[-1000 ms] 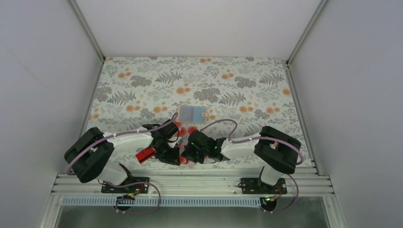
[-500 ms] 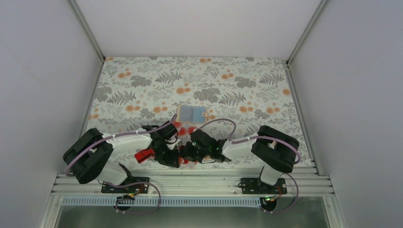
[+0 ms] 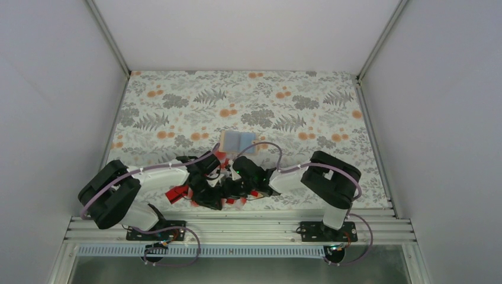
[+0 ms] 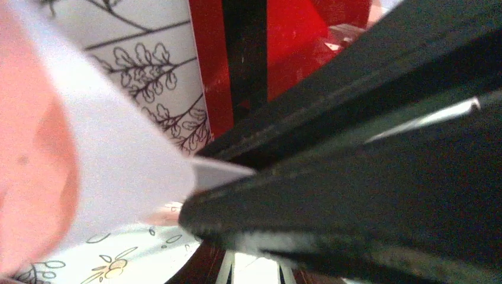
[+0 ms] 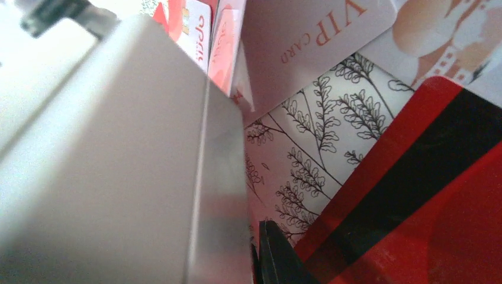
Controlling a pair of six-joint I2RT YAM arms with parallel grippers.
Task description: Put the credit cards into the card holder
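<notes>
The card holder (image 3: pixel 238 141) lies open on the flowered cloth, blue-grey face up, just beyond both arms. Credit cards (image 3: pixel 225 160) are scattered under the two wrists. My left gripper (image 3: pixel 213 193) and right gripper (image 3: pixel 234 190) meet tip to tip over them. In the left wrist view a white card with a red dot (image 4: pixel 106 148) fills the left side, its edge running in between my dark fingers (image 4: pixel 355 207), which are shut on it. In the right wrist view a pale card face (image 5: pixel 106 165) rests against my black fingertip (image 5: pixel 275 260); those jaws are shut.
A red card with a black stripe (image 3: pixel 176 193) sticks out left of the left gripper. More red-striped cards (image 5: pixel 426 195) and a VIP card (image 5: pixel 308 53) lie on the cloth. The metal rail (image 3: pixel 237 228) runs along the near edge.
My right arm has turned with its gripper still beside the left one, and its jaws have closed. The red card beside the left gripper has shifted slightly left.
</notes>
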